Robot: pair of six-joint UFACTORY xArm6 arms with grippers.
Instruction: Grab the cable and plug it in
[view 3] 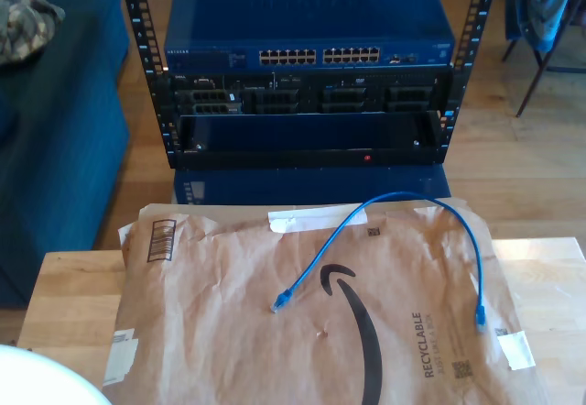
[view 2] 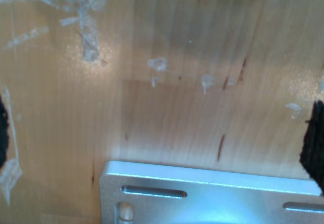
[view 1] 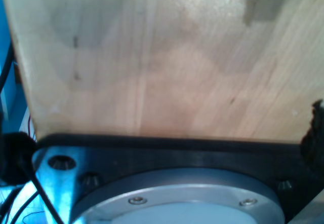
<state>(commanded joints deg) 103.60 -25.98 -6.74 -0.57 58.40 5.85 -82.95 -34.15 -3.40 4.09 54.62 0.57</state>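
Currently the cable (view 3: 403, 205) lies in an arch on the paper bag (view 3: 229, 332) at centre frame of the exterior view, both plugs pointing toward the frame's bottom. Claw states: both open.

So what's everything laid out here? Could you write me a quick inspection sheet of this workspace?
Surface: a wooden table, mostly covered by a crumpled brown paper mailer.
Job's things: the cable, thin and blue, lies looped on the mailer with both plugs free; a blue network switch with rows of ports sits in a rack behind the table.
Clutter: white tape scraps on the mailer.
Grippers: both open; the wrist views look at bare wood and metal mounts.
Cables: thin black wires beside a mount in the first wrist view.
Surroundings: wood floor, blue furniture at the exterior view's left, a chair at its right.
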